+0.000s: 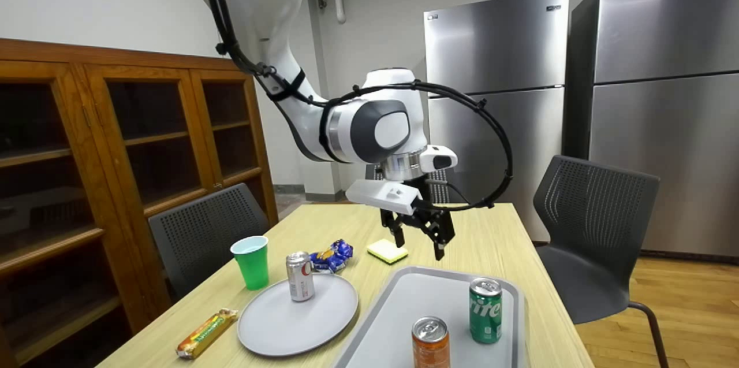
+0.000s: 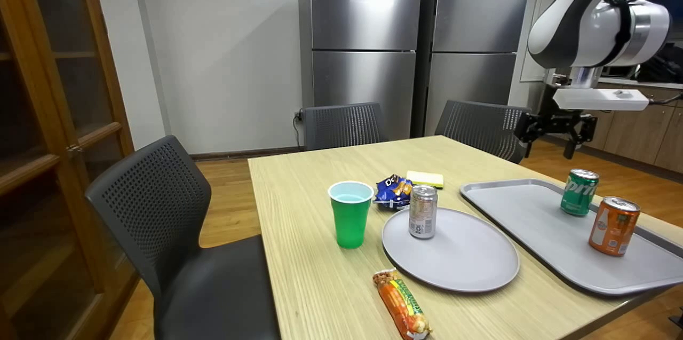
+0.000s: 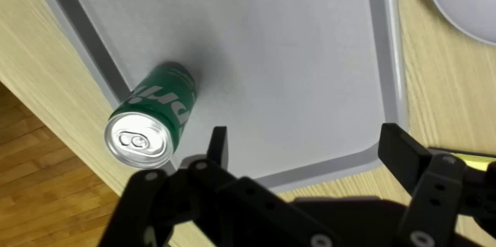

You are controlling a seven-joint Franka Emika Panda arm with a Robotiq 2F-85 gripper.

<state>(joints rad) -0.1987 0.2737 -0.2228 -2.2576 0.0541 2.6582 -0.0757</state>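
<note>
Black and two-fingered, the gripper [image 3: 304,142] hangs clear above one end of a grey rectangular plastic-looking tray [image 3: 290,84], its fingers spread wide with nothing between them. A clean grasp on the nearest thing, a green cylindrical metal can [image 3: 162,99], would seem to call for a level shift toward nine o'clock in the wrist view before any lowering, until the can stands centred between the fingers; coming straight down would likely land them by the tray's rim instead. The finger on the can's side would do best to pass high over the lid, since a low sweep could tip the can. Reaching well down the straight wall and closing gently should suit thin metal that probably dents.

That can stands upright on the tray at about nine o'clock from the gripper, untouched and outside the span of the fingers.

Farther out in that view, a yellow rectangular sponge [image 3: 473,161], partly hidden by a finger, lies on the pale wooden counter [image 3: 434,95] at three o'clock; a grey round plate [image 3: 465,2] shows between one and two, and an orange cylindrical metal can [image 1: 430,345], also on the tray, between ten and eleven.
</note>
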